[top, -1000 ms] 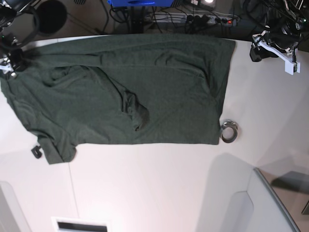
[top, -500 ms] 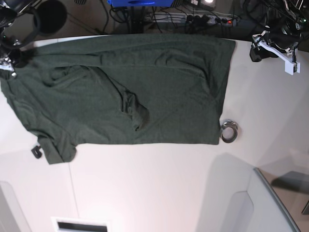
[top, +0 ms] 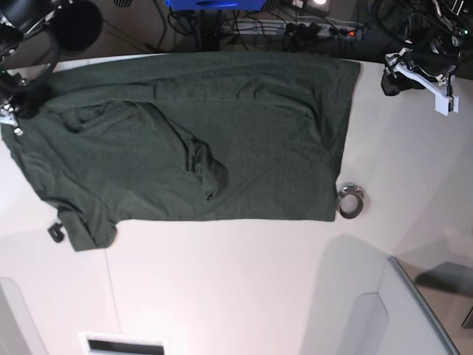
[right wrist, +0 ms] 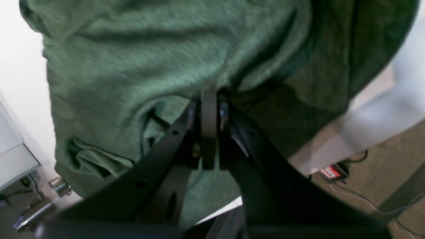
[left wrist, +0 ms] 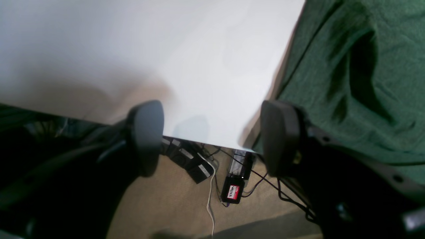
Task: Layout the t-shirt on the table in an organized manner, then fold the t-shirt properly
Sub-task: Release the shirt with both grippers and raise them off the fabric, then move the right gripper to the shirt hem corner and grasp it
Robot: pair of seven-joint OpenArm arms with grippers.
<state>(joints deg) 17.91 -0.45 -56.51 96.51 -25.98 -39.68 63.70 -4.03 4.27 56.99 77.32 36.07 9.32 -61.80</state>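
Observation:
The dark green t-shirt (top: 222,133) lies spread over the far half of the white table (top: 244,288), with a bunched fold near its middle and a sleeve hanging toward the front left. My right gripper (top: 16,111) is at the shirt's far-left edge. In the right wrist view its fingers (right wrist: 209,99) are pressed together, pinching a ridge of the t-shirt (right wrist: 149,66). My left gripper (top: 395,78) hovers over the table's far right edge, just beyond the shirt's corner. It is open (left wrist: 212,132), nothing between its pads, with the t-shirt (left wrist: 358,66) to one side.
A small metal ring (top: 350,200) lies on the table by the shirt's right hem. A small black clip (top: 55,232) sits at the left near the sleeve. A grey bin (top: 414,310) occupies the front right corner. Cables and a power strip (top: 310,29) lie beyond the far edge.
My right gripper has closed on the shirt's far-left edge, and the cloth there has shifted slightly. The left arm has not moved.

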